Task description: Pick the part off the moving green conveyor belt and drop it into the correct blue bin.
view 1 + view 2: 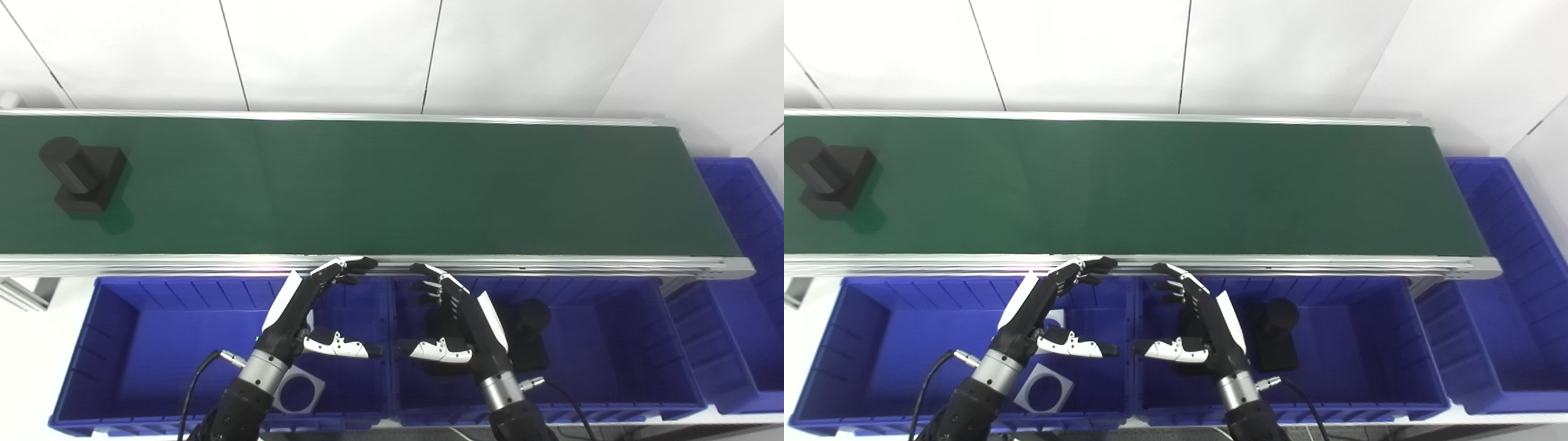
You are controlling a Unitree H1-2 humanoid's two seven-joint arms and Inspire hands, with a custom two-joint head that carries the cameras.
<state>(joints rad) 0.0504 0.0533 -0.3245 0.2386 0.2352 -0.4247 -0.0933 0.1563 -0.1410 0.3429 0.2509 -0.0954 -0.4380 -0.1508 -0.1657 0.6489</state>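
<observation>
**A:** White wall panels stand behind everything in the left eye view, and the green belt [367, 184] runs across in front of them. You're at the waiting step. The black part [81, 176], a block with a round post, rides far out to the left of your left hand [306, 312], well apart from it.

**B:** And the hands?

**A:** Both are spread and hold nothing. Your left hand hangs over the left bin [122, 343], fingertips near the belt's front rail [184, 263]. Your right hand [456, 318] mirrors it over the middle bin [612, 343], thumbs turned toward each other. A similar black part [528, 340] lies in the middle bin just right of your right hand; a white plate with a hole [298, 390] lies in the left bin, beside your left wrist.

**B:** Does the right eye view change that?

**A:** No. The part [828, 176] sits at the belt's far left edge, and the left hand [1041, 315] and right hand [1200, 321] are open, touching nothing. I'd judge your next move calls for timing: reach over the rail as the part comes level, close on it, then carry it to the middle bin, where its match lies.
</observation>
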